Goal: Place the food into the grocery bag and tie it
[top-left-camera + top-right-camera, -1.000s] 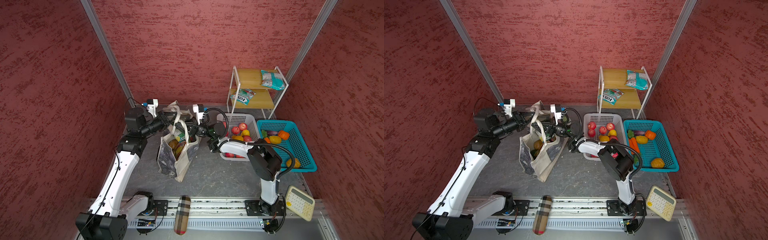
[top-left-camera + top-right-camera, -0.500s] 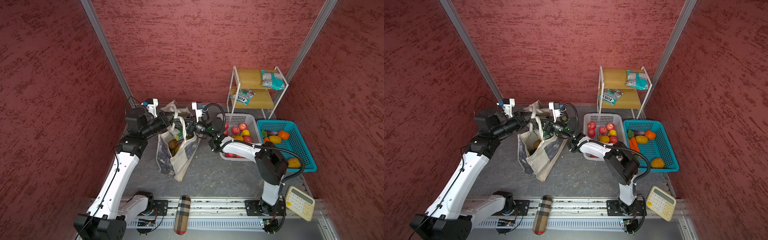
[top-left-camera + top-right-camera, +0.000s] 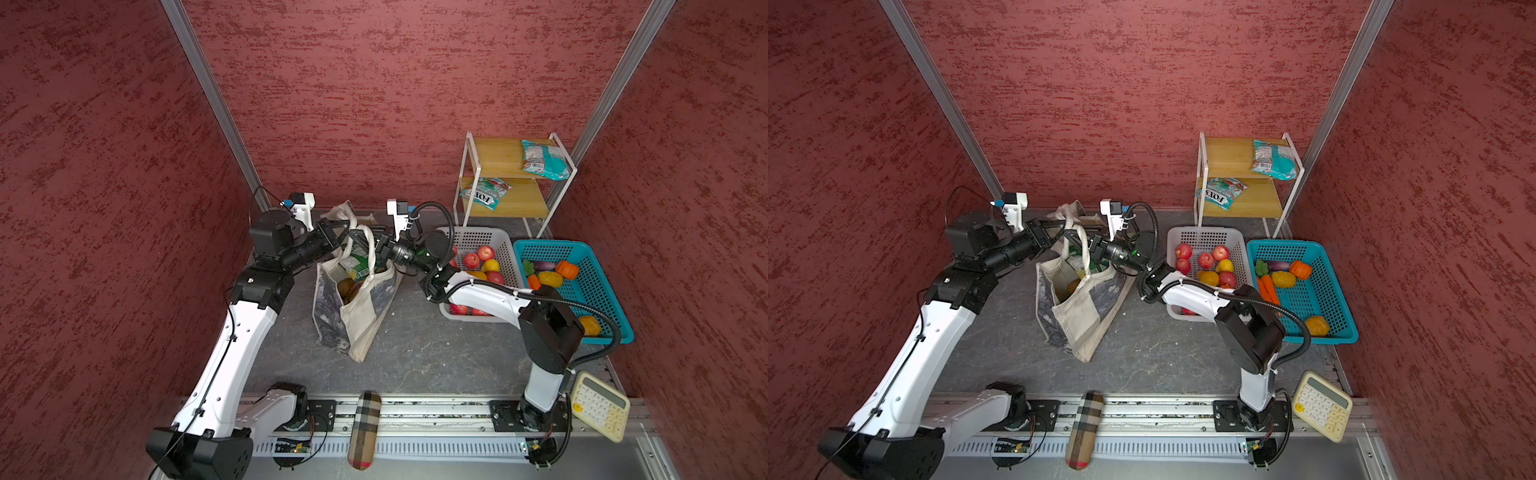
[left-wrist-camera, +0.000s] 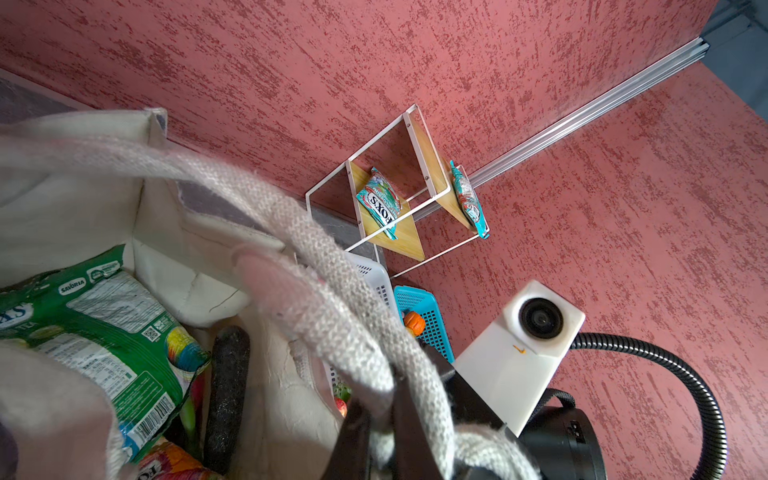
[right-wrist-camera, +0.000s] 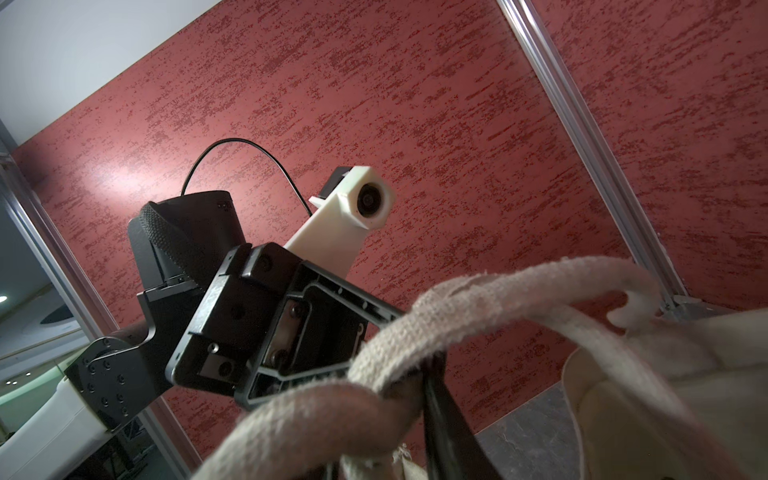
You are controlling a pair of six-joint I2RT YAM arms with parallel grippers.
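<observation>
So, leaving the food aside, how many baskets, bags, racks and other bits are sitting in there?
Baskets: 2 (white basket, blue basket)
Canvas bag: 1
Shelf rack: 1
Calculator: 1
Plaid case: 1
Total: 6

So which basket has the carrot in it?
The blue basket, right of the white basket: the carrot lies inside it. The white one shows round fruit.
</observation>
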